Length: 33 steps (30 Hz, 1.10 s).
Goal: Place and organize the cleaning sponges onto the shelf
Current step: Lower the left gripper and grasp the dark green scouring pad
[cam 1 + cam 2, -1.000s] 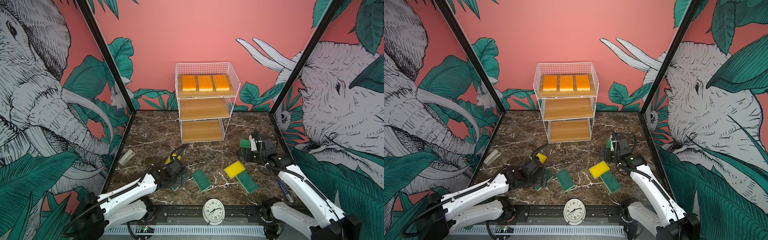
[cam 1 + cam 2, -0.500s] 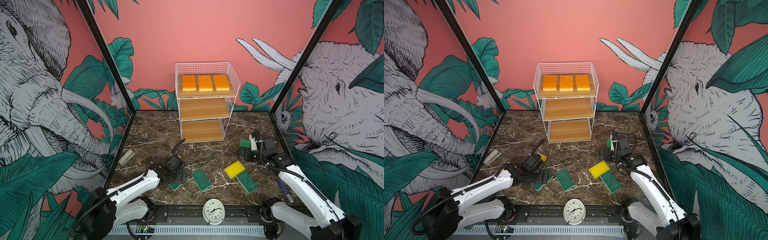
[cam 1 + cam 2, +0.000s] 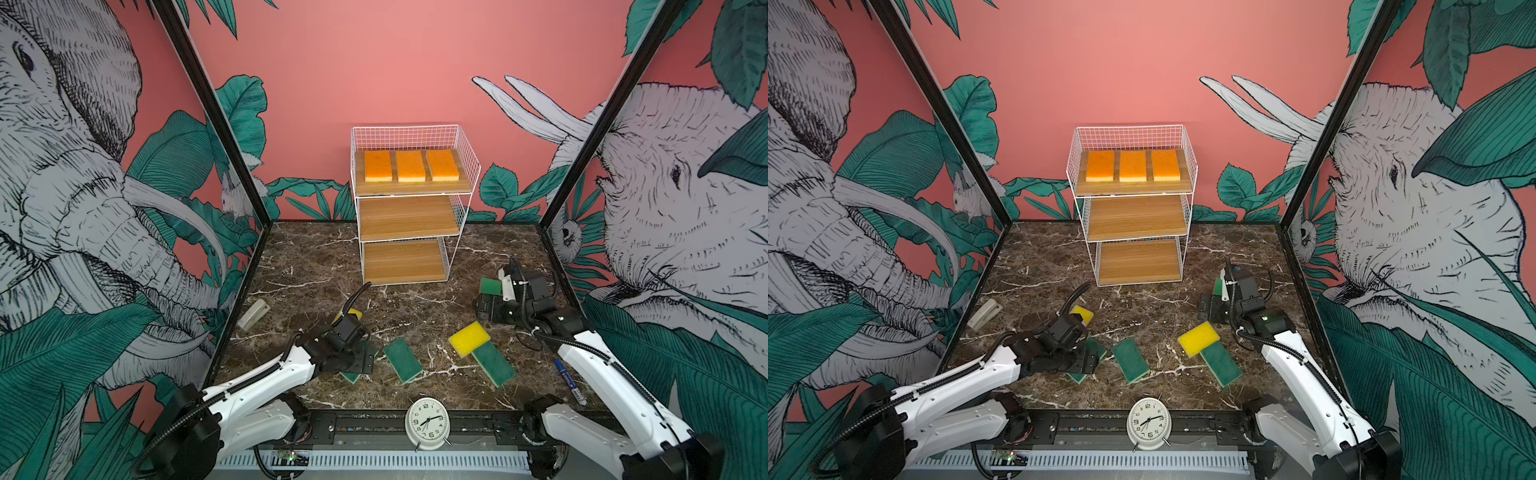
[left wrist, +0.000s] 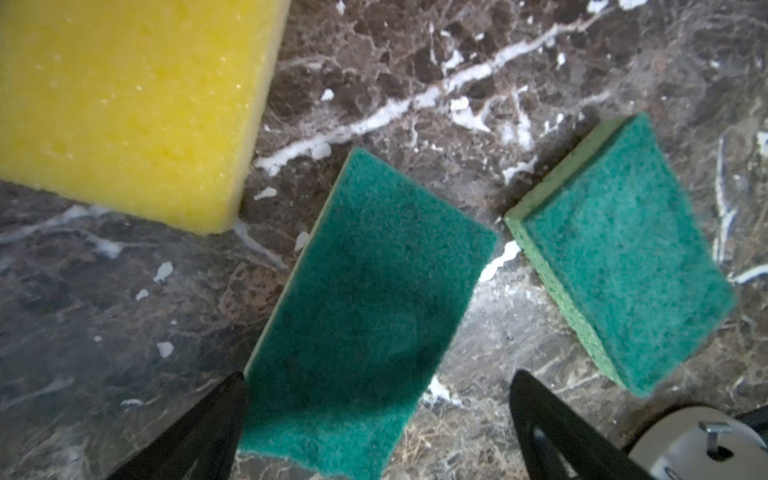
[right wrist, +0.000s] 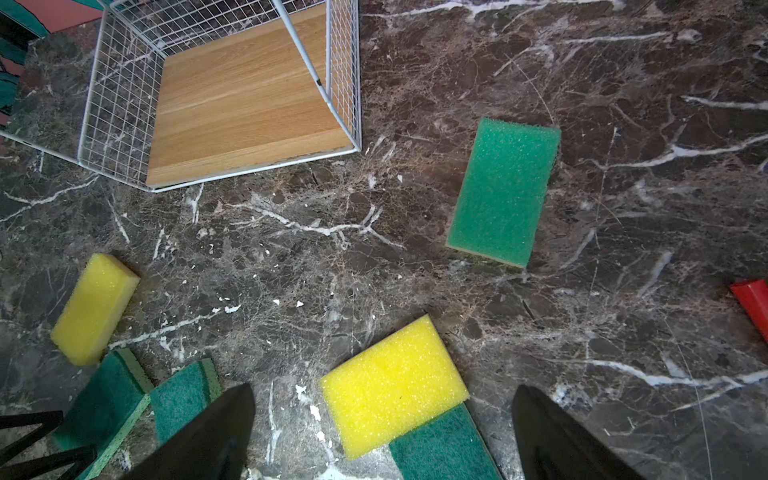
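The shelf (image 3: 409, 216) stands at the back with three orange sponges (image 3: 408, 165) on its top board. My left gripper (image 4: 379, 377) hangs open low over a dark green sponge (image 4: 365, 311); one finger is at the sponge's edge and the other stands clear of it. Beside it lie a second green sponge (image 4: 623, 257) and a yellow sponge (image 4: 124, 104). My right gripper (image 5: 383, 390) is open above the table. Below it a yellow sponge (image 5: 392, 384) rests on a green sponge (image 5: 444, 449). A paler green sponge (image 5: 505, 191) lies farther off.
An alarm clock (image 3: 428, 423) stands at the front edge. A blue marker (image 3: 569, 380) lies at the front right and a beige object (image 3: 253, 314) by the left wall. A red object (image 5: 752, 303) shows at the edge of the right wrist view. Painted walls close in both sides.
My left arm has reached a little farther forward and right, with its gripper staying over the green sponge. The right arm has not moved.
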Tool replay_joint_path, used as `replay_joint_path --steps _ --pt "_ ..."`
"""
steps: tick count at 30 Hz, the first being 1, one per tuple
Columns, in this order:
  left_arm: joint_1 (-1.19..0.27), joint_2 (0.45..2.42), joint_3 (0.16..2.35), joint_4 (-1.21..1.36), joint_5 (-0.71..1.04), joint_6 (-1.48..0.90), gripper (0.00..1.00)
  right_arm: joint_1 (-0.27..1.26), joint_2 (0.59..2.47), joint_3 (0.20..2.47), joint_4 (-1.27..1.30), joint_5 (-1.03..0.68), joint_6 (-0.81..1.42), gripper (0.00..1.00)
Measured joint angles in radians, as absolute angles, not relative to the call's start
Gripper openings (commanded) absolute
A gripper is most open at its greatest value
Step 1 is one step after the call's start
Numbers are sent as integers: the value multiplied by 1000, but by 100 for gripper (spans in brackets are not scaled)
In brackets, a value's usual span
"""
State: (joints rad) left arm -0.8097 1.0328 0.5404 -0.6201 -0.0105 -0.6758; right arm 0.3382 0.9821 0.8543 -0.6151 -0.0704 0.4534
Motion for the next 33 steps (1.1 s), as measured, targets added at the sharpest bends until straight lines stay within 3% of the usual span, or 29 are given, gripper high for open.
replay_joint_path --steps 8,18,33 --pt "-886 1036 542 -648 -17 -726 99 338 979 848 -610 -91 468 99" --pt "-860 1004 573 -748 -110 -736 100 338 954 836 -610 -97 469 99" --pt "-828 1131 503 -579 -32 -653 100 338 928 828 -611 -108 474 99"
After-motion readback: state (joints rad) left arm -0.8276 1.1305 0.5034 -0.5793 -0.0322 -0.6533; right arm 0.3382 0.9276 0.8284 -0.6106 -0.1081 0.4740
